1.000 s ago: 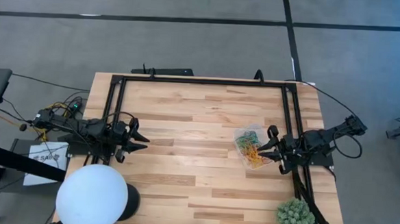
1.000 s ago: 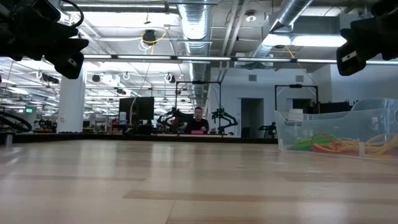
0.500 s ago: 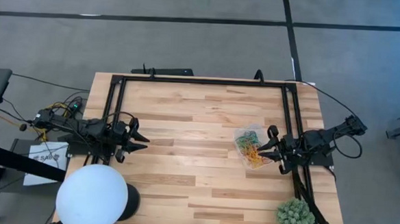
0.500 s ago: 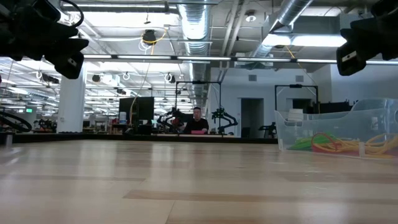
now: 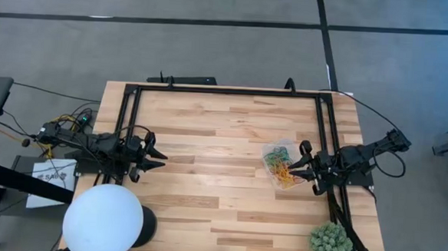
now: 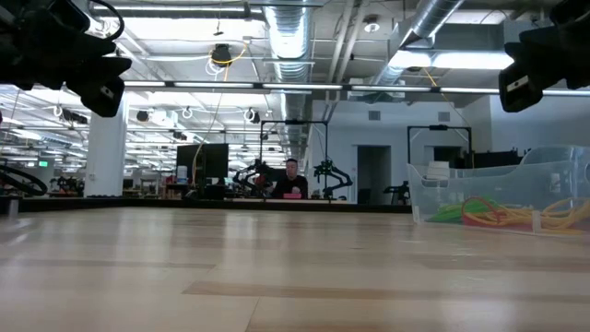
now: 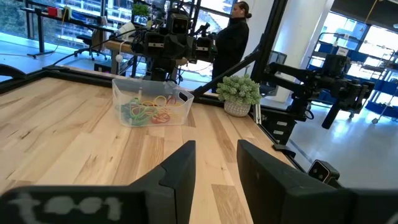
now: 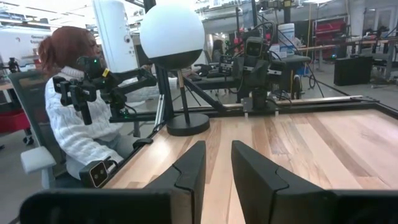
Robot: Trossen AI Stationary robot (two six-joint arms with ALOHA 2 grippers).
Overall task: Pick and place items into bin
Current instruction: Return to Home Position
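Observation:
The clear plastic bin (image 5: 281, 165) stands on the wooden table at the right and holds red, green and yellow-orange rubber-band loops (image 6: 498, 212). It also shows in the left wrist view (image 7: 152, 106). My right gripper (image 5: 295, 166) hovers open and empty just above the bin's right side, high over it in the low view (image 6: 525, 78). The bin is out of its own wrist view (image 8: 217, 168). My left gripper (image 5: 159, 159) waits open and empty above the table's left side, its fingers (image 7: 180, 171) pointing toward the bin.
A white globe lamp (image 5: 104, 219) stands at the near left corner. A spiky green plant (image 5: 331, 244) stands at the near right corner. A black frame (image 5: 226, 91) runs along the far and side edges. A seated person (image 8: 74, 106) is beyond the near edge.

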